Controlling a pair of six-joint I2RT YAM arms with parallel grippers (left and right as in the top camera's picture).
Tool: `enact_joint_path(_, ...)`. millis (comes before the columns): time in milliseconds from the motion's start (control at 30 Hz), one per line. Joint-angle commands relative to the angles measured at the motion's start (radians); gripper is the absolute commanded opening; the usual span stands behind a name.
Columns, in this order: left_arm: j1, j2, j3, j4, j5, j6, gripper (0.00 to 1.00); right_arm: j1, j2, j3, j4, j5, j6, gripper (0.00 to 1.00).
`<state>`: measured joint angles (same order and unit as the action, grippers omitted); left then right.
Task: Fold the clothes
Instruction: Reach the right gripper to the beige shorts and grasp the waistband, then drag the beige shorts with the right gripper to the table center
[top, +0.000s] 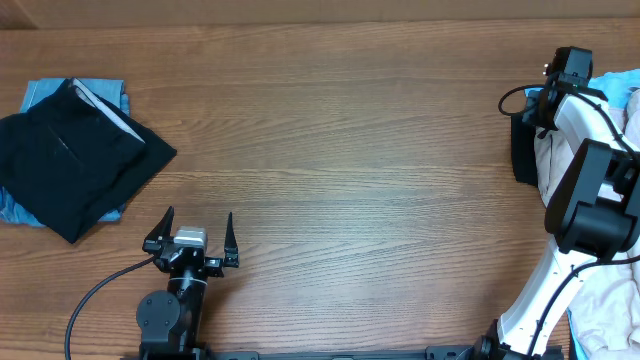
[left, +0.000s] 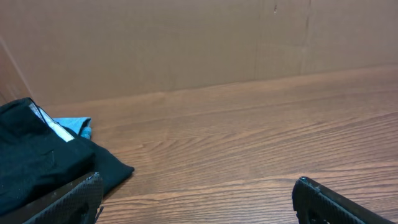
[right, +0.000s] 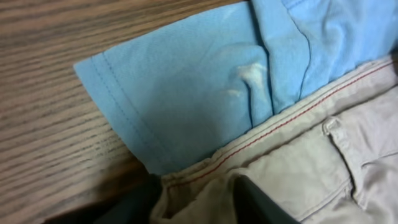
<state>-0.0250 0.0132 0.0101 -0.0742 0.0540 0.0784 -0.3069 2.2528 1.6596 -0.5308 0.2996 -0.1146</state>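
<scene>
A folded black garment (top: 75, 165) lies on a folded blue one (top: 45, 92) at the far left; both show in the left wrist view, the black one (left: 37, 162) and the blue one (left: 78, 126). My left gripper (top: 190, 228) is open and empty over bare wood (left: 196, 199), just right of that stack. My right gripper (top: 528, 125) is down on the heap of clothes at the right edge. In the right wrist view its fingers (right: 199, 208) are closing on a bunched fold of beige trousers (right: 311, 155) with red stitching, next to a light blue shirt (right: 186, 93).
The heap at the right edge holds the beige trousers (top: 556, 150), the blue shirt (top: 620, 85) and pale cloth (top: 610, 290) near the right arm's base. A brown wall stands behind the wooden table (left: 186, 50). The left arm's cable (top: 95, 295) curves to the front edge.
</scene>
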Motion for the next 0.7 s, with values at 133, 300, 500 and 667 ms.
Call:
enact_joint_path(133,-0.003,-0.008,-0.005,0.0,-0.01,0.012,1.0,-0.012,-0.046,0.009,0.006,0.047,0.042,0.04)
enact_joint_path(300,-0.003,-0.008,-0.004,0.0,-0.01,0.012,1.0,-0.013,-0.218,0.018,-0.012,0.079,0.04,0.04)
enact_joint_path(500,-0.003,-0.008,-0.005,0.0,-0.01,0.012,1.0,0.018,-0.467,0.018,-0.079,0.089,0.036,0.04)
enact_joint_path(667,-0.003,-0.008,-0.005,0.0,-0.01,0.012,1.0,0.216,-0.605,0.024,-0.138,0.088,0.037,0.04)
